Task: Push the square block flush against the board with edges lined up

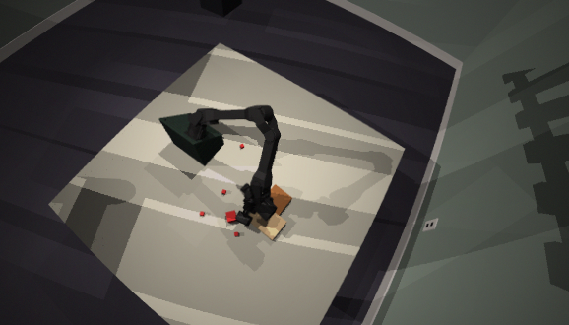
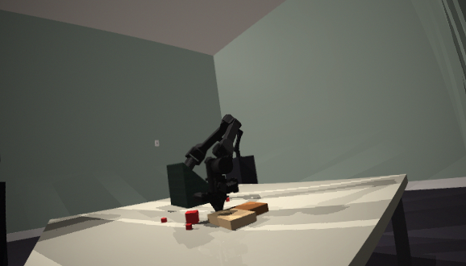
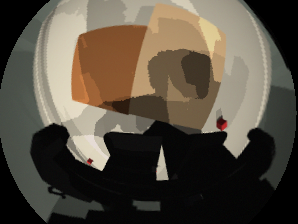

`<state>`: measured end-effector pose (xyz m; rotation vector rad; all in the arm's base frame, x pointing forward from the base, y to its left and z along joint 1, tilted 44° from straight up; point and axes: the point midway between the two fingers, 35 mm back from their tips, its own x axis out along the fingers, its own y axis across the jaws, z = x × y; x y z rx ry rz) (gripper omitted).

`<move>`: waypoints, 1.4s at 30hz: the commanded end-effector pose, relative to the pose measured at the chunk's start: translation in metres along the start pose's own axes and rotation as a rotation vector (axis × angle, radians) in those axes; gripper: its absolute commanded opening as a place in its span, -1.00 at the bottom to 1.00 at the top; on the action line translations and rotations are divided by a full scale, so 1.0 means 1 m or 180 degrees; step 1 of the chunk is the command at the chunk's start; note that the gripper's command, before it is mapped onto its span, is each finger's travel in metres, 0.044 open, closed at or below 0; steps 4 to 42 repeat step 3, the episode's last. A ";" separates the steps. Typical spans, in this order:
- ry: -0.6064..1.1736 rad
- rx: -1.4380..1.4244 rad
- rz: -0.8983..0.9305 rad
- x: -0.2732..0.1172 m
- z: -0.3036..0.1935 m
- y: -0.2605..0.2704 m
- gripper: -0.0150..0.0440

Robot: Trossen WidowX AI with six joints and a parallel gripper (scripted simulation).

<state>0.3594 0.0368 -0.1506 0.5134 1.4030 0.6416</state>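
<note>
The orange-brown square block [image 1: 282, 199] [image 2: 257, 206] [image 3: 102, 60] lies flat beside the longer tan board [image 1: 277, 229] [image 2: 238, 218] [image 3: 187, 37]. In the wrist view one side of the block appears to lie against the board's long side, with no gap visible. Their lower edges there look even, while the board reaches past the block at the top. My gripper [image 2: 218, 209] [image 3: 158, 121] is shut and empty, low at the board's edge nearest the arm's base. Whether it touches the board cannot be told. In the top view the hand hides the fingertips and part of both pieces.
A larger red cube [image 1: 230, 216] [image 2: 192, 217] stands close beside the hand. Several small red cubes lie around, one [image 1: 236, 234] [image 2: 189, 226] near it and one [image 1: 202, 213] [image 2: 164, 219] farther out. The arm's dark green base [image 1: 207, 151] [image 2: 177, 185] stands behind.
</note>
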 end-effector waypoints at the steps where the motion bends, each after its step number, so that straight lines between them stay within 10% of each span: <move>1: -0.0008 0.0004 0.0017 0.000 -0.002 0.001 -0.49; 42: -0.0007 0.0004 0.0017 0.000 -0.005 0.000 -0.49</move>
